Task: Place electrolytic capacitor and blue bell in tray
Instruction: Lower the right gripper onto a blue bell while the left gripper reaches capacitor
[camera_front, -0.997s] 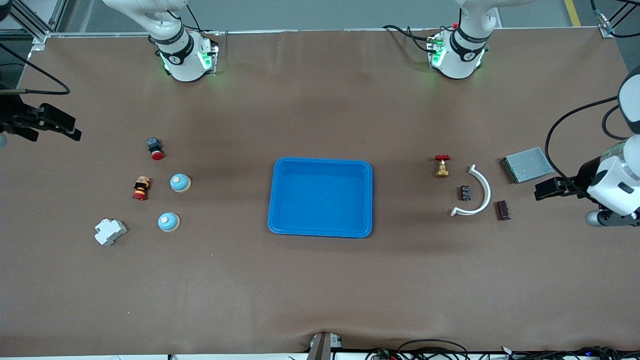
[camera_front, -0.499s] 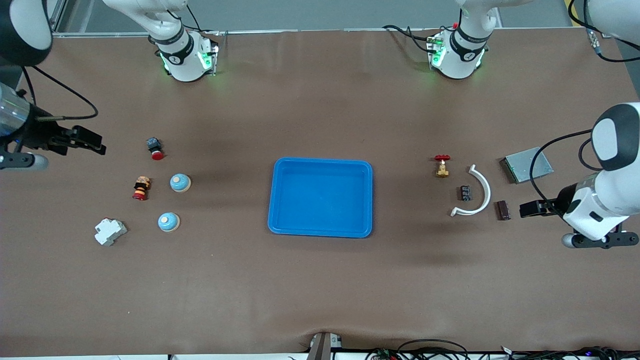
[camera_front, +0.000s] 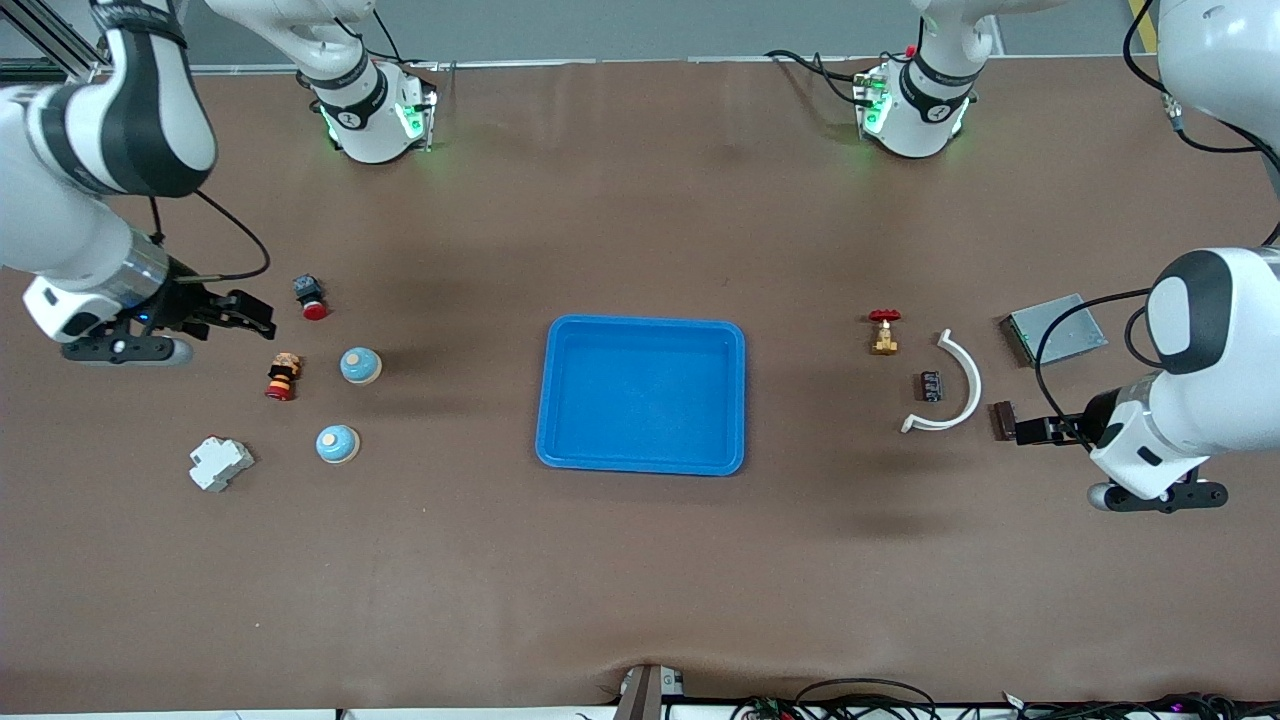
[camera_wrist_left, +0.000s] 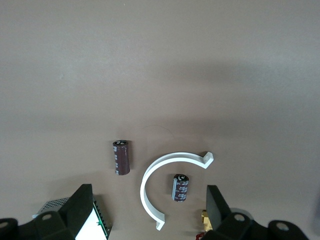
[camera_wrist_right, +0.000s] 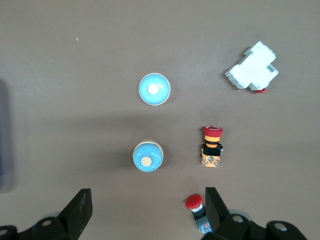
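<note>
Left gripper (camera_front: 1010, 428) wide open, empty, over brown cylindrical capacitor (camera_front: 1002, 419). Right gripper (camera_front: 262, 318) wide open, empty, near two round blue bells (camera_front: 360, 365). Shallow blue plastic tray (camera_front: 740, 400) mid-table.

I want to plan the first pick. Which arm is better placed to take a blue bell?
The right arm, probably. The right gripper is open above the table at its end, close to both blue bells. The left gripper is over the capacitors at the other end, past the tray.
</note>
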